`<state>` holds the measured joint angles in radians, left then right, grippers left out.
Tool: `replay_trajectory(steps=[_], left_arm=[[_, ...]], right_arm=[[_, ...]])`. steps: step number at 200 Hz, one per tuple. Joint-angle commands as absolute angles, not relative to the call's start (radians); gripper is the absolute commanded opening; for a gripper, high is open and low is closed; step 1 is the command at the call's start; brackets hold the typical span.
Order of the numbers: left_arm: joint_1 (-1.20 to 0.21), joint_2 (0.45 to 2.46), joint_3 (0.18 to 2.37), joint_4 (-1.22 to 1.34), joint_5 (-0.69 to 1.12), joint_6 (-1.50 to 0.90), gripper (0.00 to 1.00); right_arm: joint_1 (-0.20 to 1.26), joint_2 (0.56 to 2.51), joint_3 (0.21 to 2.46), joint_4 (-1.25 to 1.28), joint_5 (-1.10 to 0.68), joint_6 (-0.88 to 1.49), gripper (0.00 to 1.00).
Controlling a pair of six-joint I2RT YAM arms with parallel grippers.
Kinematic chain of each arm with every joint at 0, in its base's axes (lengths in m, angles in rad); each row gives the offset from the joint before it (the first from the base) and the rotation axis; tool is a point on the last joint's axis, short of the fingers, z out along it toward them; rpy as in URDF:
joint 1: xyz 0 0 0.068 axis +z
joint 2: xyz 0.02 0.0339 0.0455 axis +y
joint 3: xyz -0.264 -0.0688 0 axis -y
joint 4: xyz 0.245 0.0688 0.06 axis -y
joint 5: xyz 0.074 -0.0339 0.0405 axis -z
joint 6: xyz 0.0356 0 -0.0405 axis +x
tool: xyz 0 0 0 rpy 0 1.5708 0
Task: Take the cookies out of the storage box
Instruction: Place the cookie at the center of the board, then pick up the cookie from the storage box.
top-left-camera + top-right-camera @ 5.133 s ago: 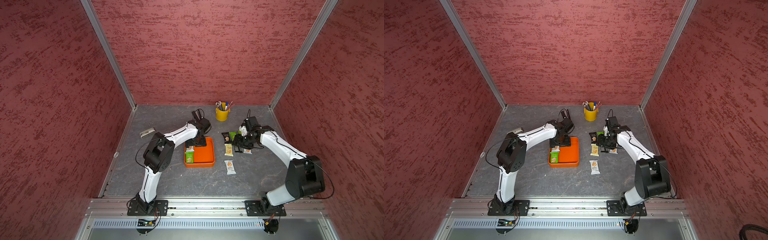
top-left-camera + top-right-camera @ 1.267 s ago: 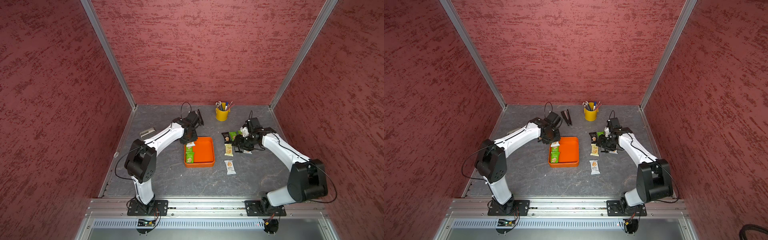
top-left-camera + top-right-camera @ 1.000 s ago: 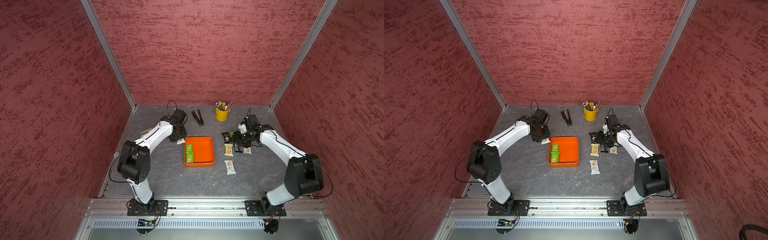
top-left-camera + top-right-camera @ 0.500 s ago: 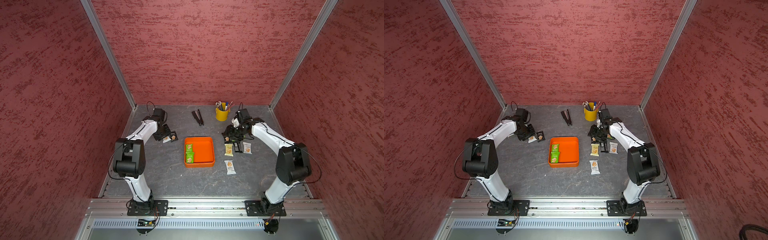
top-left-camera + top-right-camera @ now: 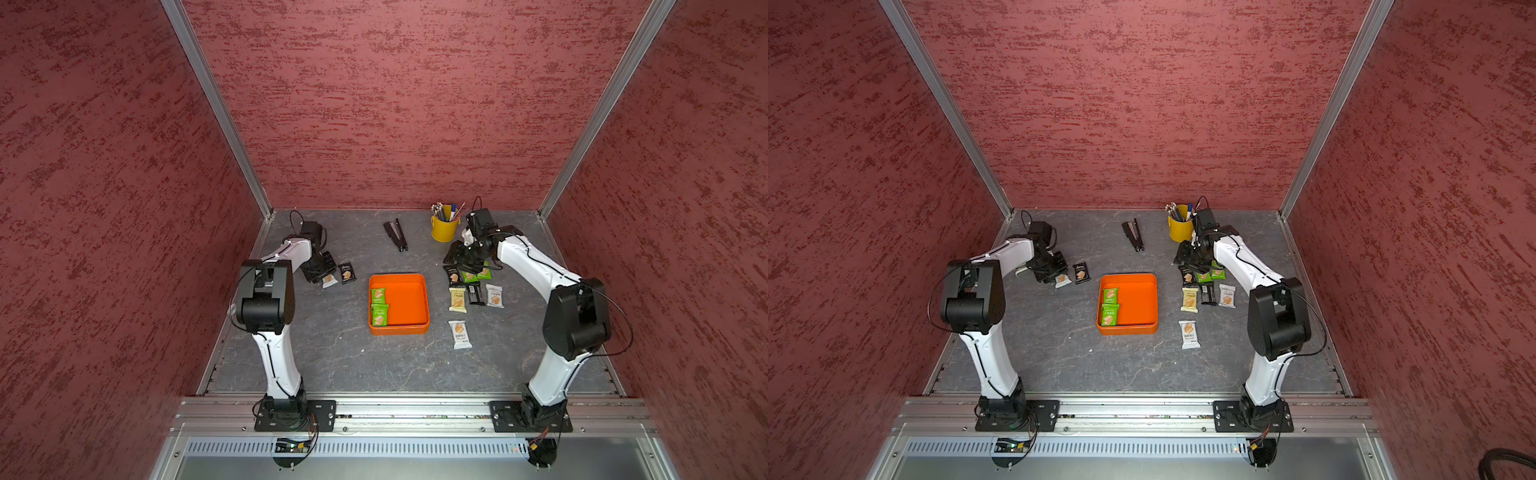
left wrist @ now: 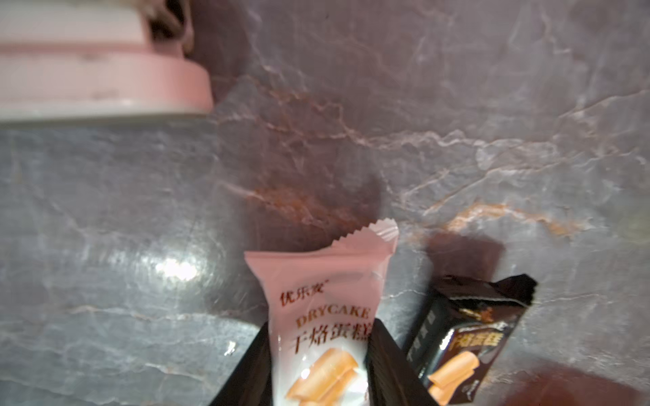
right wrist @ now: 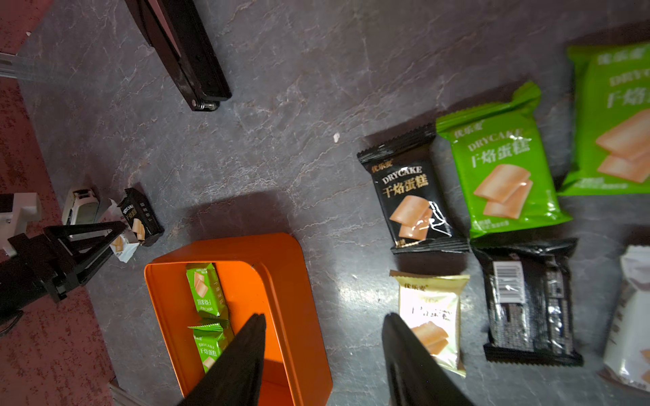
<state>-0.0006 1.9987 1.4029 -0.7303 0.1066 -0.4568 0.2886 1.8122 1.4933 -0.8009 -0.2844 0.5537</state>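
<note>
Lying nearest, a lone white cookie packet (image 5: 460, 333) sits right of the orange storage box (image 5: 399, 330), which holds two green cookie packets (image 5: 378, 296) along its left wall; farther back, the left gripper (image 6: 320, 325) pinches a white-wrapped cookie (image 6: 323, 298) beside a black packet (image 5: 347, 273); the right gripper (image 7: 323, 320) hovers parted, empty.

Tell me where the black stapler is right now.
In both top views the black stapler lies flat near the back wall, left of the yellow pen bucket and behind the orange storage box, touching neither.
</note>
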Motion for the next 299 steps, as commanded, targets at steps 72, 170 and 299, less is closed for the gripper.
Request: replay_trajectory(steps=[72,170,299], left_arm=[[-0.017,1.907,1.371,-0.749,0.107,-0.461,0.89],[-0.375,1.707,1.319,-0.837,0.025,-0.596,0.87],[-0.69,1.903,1.478,-0.929,-0.125,-0.731,0.87]], right_arm=[[0.298,1.797,1.482,-0.814,-0.26,0.542,0.57],[0.298,1.689,1.345,-0.797,-0.304,0.457,0.58],[0.283,1.585,1.227,-0.786,-0.35,0.402,0.58]])
